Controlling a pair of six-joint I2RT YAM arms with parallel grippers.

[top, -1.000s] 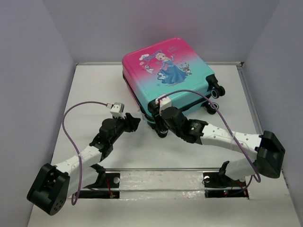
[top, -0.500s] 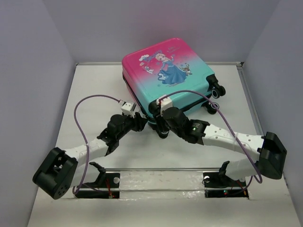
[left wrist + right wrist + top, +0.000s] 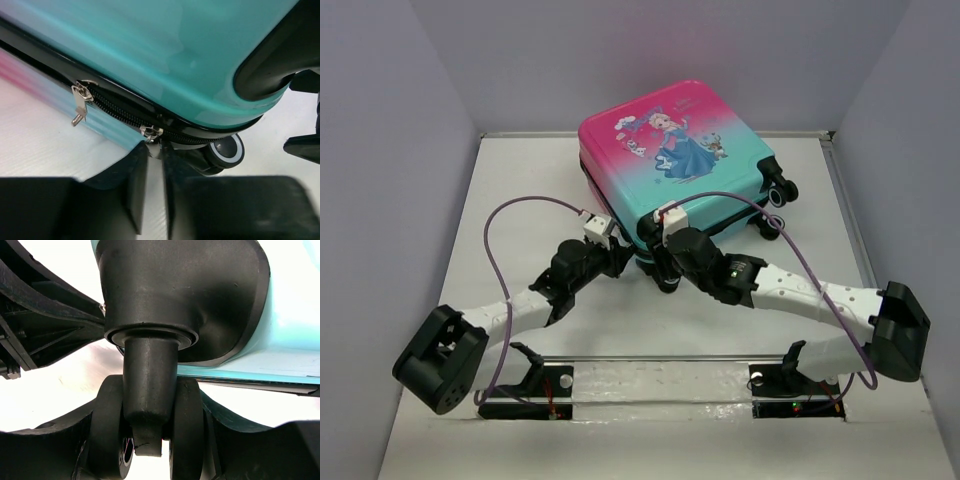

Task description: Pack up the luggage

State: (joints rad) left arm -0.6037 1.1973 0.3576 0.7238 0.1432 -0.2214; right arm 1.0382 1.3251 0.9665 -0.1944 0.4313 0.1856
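The luggage (image 3: 675, 150), a pink-to-teal hard-shell suitcase with a princess print, lies closed and flat at the back middle of the table. My left gripper (image 3: 618, 258) is at its near left edge. In the left wrist view its fingers (image 3: 134, 185) stand almost together at a silver zipper slider (image 3: 150, 132), with the pull tab between the tips. A second zipper pull (image 3: 79, 102) hangs free to the left. My right gripper (image 3: 663, 268) is shut around the black twin wheel (image 3: 107, 432) at the suitcase's near corner, one finger on each side.
The suitcase's other wheels (image 3: 780, 190) stick out on its right side. Tall grey walls (image 3: 470, 200) run along the table's sides and back. Both arms' bases (image 3: 440, 360) sit at the near edge. A purple cable (image 3: 510, 215) loops over the left arm.
My left arm has reached forward and right until its gripper met the suitcase's zipper edge. My right gripper has stayed at the wheel.
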